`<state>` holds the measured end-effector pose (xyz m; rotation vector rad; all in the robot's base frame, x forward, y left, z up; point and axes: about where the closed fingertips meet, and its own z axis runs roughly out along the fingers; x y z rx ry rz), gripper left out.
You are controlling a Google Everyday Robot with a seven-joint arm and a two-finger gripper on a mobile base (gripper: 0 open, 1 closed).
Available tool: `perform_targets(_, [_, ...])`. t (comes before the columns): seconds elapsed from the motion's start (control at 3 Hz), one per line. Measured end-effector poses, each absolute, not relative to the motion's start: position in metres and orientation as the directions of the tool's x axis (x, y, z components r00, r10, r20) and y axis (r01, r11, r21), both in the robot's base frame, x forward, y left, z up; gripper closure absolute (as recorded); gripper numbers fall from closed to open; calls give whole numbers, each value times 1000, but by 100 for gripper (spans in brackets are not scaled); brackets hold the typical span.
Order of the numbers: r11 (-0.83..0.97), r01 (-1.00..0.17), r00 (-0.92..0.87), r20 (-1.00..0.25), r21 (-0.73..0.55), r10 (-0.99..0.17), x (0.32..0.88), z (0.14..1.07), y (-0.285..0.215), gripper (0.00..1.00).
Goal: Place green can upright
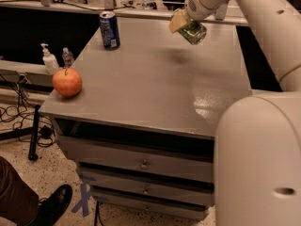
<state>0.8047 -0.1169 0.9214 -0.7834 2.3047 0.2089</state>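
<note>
We see the green can point(195, 32) held off the tabletop point(155, 86), above its far right part. It is tilted, with one silver end aimed down and to the right. The claw point(183, 24) pinches it from the upper right, pale pads against the can's side. A faint shadow point(175, 56) lies on the surface below. A blue can point(109, 29) stands upright near the far left edge, well apart. An apple point(67, 82) rests on the near left corner. Two small bottles point(49, 59) stand beyond the left edge, and drawers point(141, 161) sit beneath.
</note>
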Motion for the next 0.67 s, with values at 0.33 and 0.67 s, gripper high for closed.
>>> perform_targets(0.33, [819, -573, -540, -767, 34, -347, 776, 958, -120, 100])
perform_targets(0.67, [811, -558, -509, -843, 173, -170, 737, 980, -121, 100])
